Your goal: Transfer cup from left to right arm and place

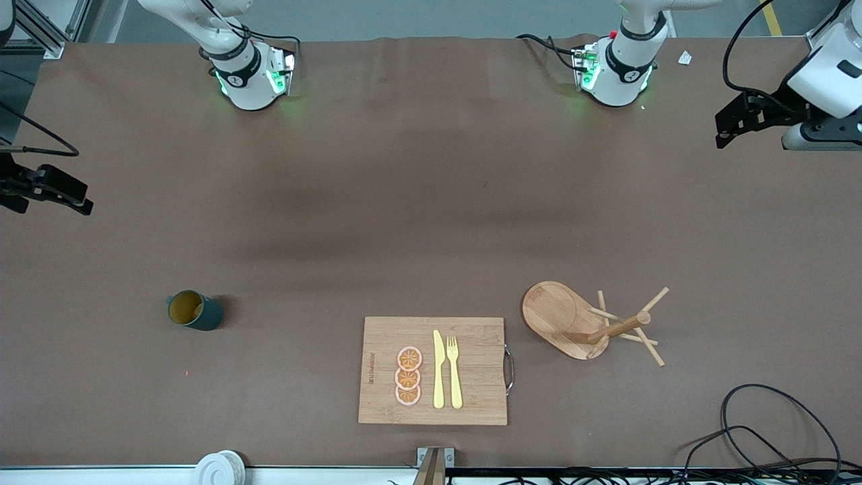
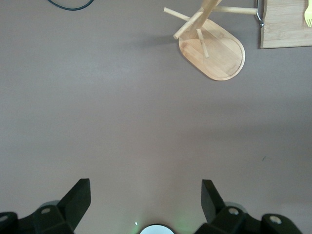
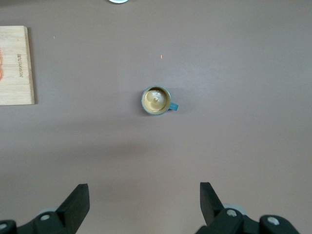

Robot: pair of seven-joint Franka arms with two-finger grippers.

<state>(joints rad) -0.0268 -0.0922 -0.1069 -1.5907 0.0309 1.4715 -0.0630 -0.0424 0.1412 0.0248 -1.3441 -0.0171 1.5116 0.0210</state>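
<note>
The cup [image 1: 195,310] is a small dark teal mug with a tan inside. It stands upright on the brown table toward the right arm's end, apart from everything else. In the right wrist view the cup [image 3: 156,100] shows from above, its handle to one side. My right gripper [image 3: 144,201] is open and empty, high over bare table, well short of the cup. Its hand shows at the front view's edge [image 1: 44,188]. My left gripper [image 2: 145,197] is open and empty, high over bare table at the left arm's end; its hand also shows in the front view [image 1: 808,108].
A wooden cutting board [image 1: 433,370] with orange slices [image 1: 408,376], a yellow knife and a yellow fork lies near the front camera's edge. A wooden peg stand [image 1: 586,323] stands upright beside the board, toward the left arm's end. Black cables [image 1: 761,431] lie at that corner.
</note>
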